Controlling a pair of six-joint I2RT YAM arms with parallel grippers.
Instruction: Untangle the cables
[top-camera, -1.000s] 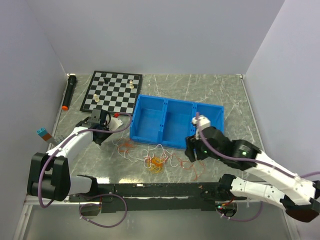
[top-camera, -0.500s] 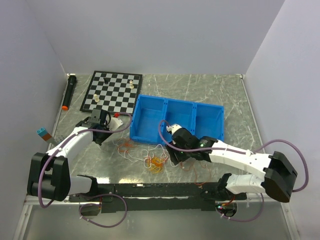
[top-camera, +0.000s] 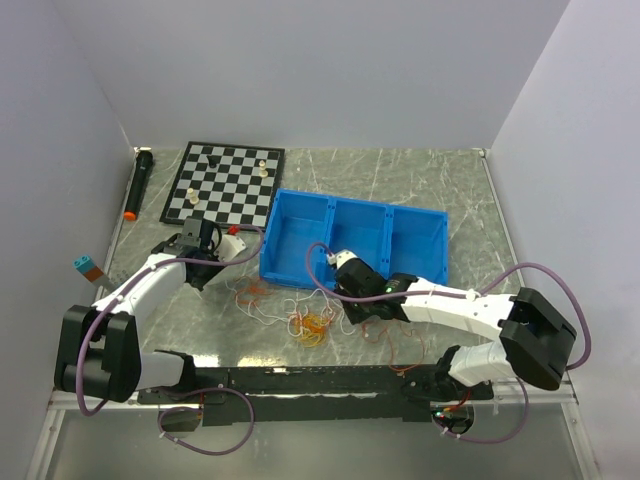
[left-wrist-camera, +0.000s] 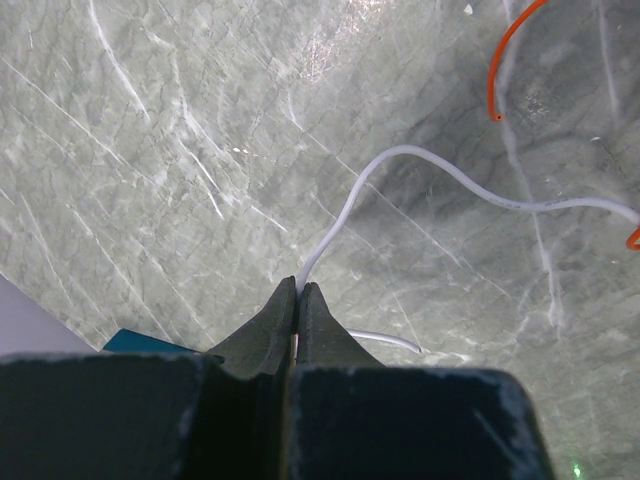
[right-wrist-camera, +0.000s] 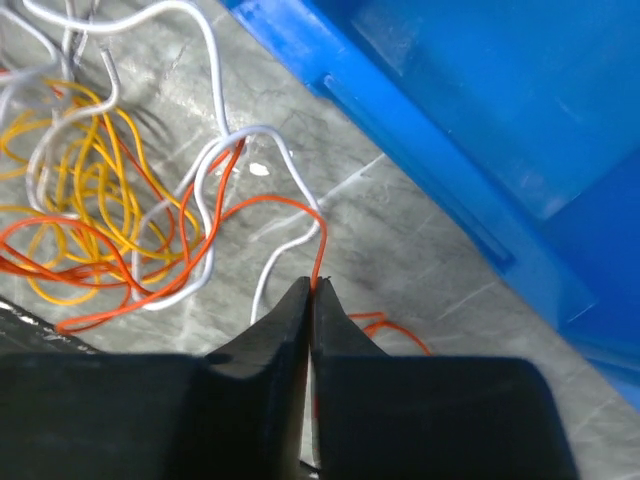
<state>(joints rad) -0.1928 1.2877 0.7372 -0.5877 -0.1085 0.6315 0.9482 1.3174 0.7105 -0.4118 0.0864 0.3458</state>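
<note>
A tangle of thin cables (top-camera: 312, 322) in yellow, white and red-orange lies on the grey marble table in front of the blue bin. My left gripper (left-wrist-camera: 298, 288) is shut on a white cable (left-wrist-camera: 420, 165) that curves away to the right; in the top view this gripper (top-camera: 207, 262) sits left of the tangle. My right gripper (right-wrist-camera: 313, 285) is shut on a red-orange cable (right-wrist-camera: 250, 213) that loops back into the yellow and white knot (right-wrist-camera: 95, 185). Seen from above, the right gripper (top-camera: 350, 305) hangs just right of the tangle.
A blue three-compartment bin (top-camera: 352, 244) stands right behind the tangle, its wall close to the right gripper (right-wrist-camera: 430, 130). A chessboard (top-camera: 226, 182) with a few pieces lies at the back left, a black marker (top-camera: 138, 184) beside it. A small teal block (top-camera: 86, 266) sits at the left edge.
The right arm swung left from the table's right side to the tangle, and its jaws closed on the red-orange cable. The left arm has not moved.
</note>
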